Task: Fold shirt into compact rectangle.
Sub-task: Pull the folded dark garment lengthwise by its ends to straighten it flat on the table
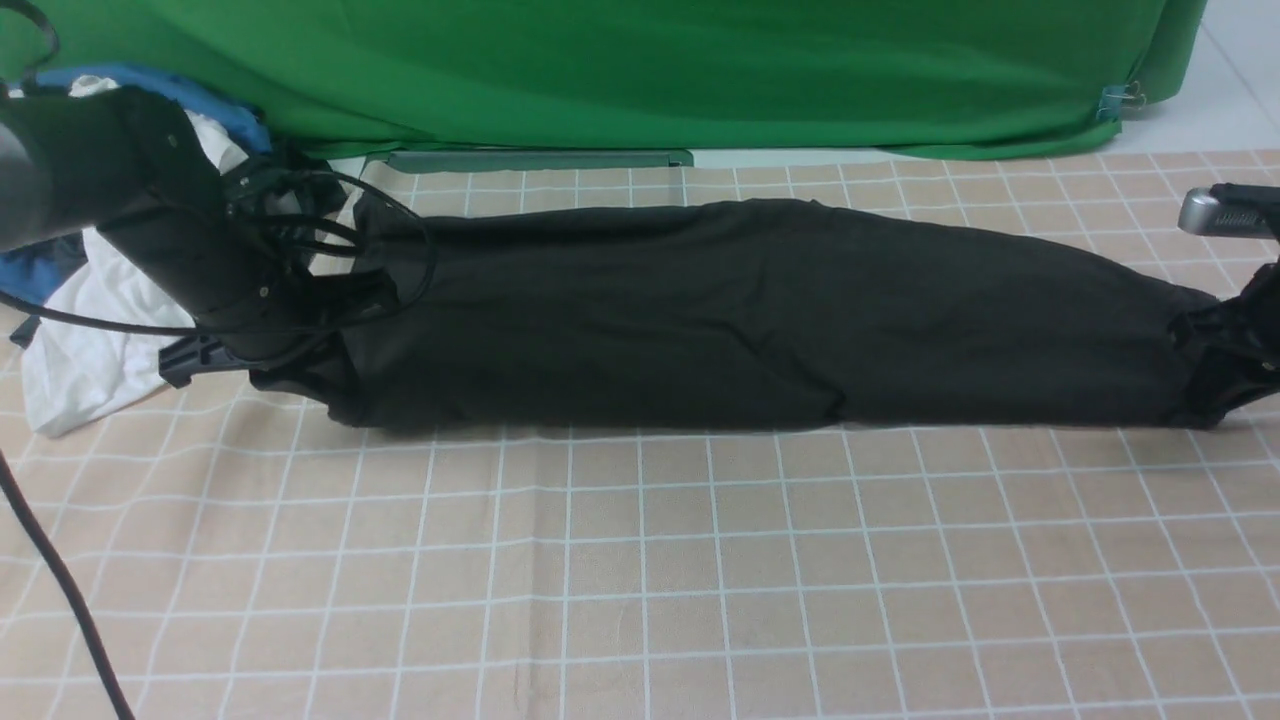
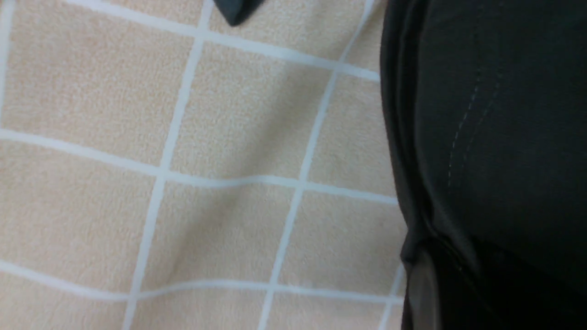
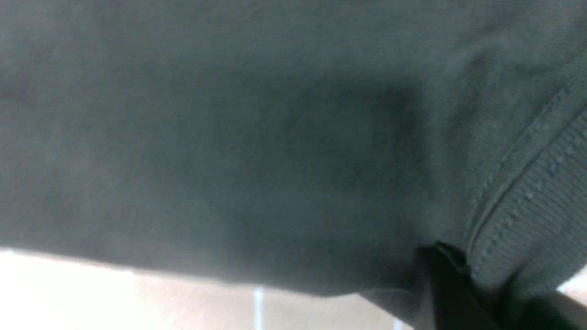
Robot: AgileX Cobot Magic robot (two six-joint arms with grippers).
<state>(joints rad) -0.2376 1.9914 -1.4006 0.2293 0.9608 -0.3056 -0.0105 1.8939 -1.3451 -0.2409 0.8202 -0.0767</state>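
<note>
I read the shirt (image 1: 740, 320) as a long band mid-frame, left end effector (image 1: 305, 345) and right end effector (image 1: 1222, 345) each clamped on one end; crosswise folds remain.

No text, label, brand, number or sign could be read in any view. The shirt (image 1: 760, 310) showed only plain black cloth from the front. The wrist views gave just dark fabric with stitching and the unlettered checked cloth on the surface (image 1: 640, 580).
</note>
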